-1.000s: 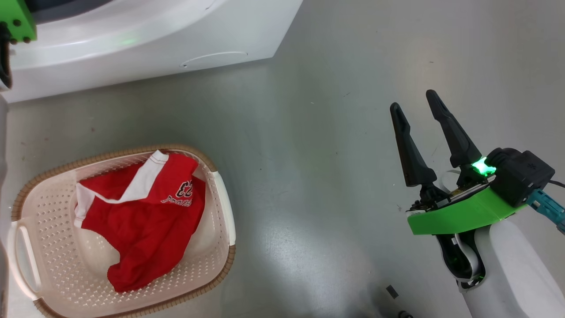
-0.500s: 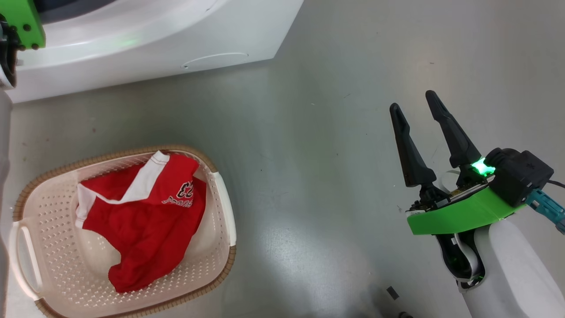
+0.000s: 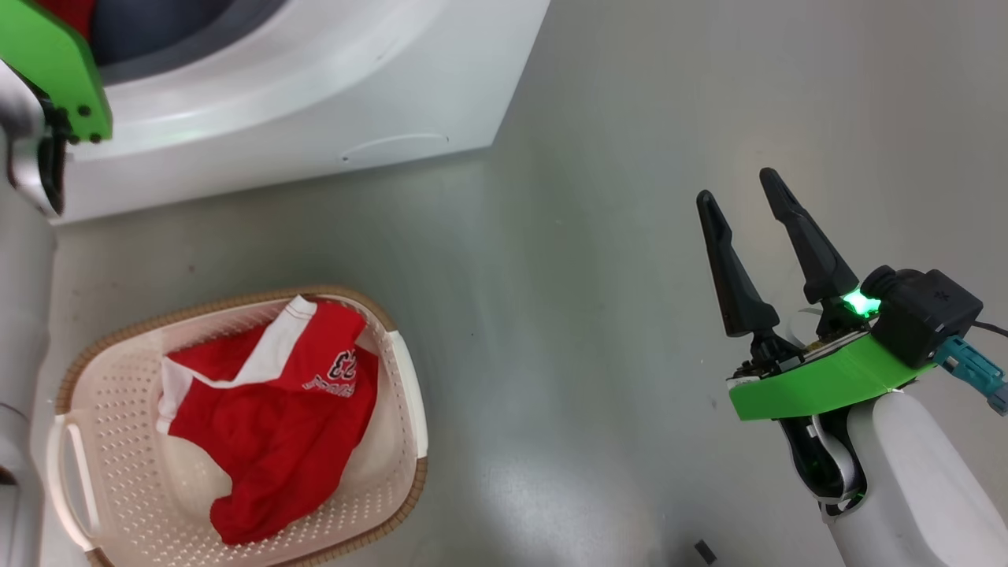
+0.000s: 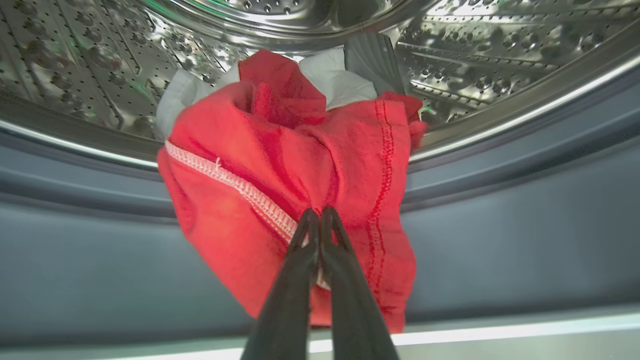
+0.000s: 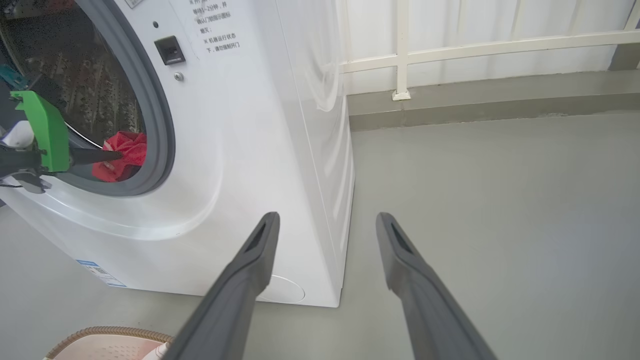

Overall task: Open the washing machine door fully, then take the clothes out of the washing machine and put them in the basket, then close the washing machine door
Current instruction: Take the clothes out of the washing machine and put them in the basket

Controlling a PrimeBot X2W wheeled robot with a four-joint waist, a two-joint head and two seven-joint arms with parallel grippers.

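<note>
2 red garments (image 3: 272, 425) (image 4: 280, 165), 1 basket (image 3: 411, 402), 1 w/machine (image 3: 315, 94)

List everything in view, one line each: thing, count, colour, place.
floor: one, grey, underneath everything.
washing machine: one, white, on the floor.
drum: one, steel, inside the washing machine.
gasket: one, grey, around the drum opening.
clothes in drum: one bundle, red and white, at the drum's mouth.
basket: one, cream with brown rim, on the floor.
clothes in basket: one garment, red with white trim.
left gripper: one, dark, shut on clothes in drum.
right gripper: one, dark, open above bare floor.
</note>
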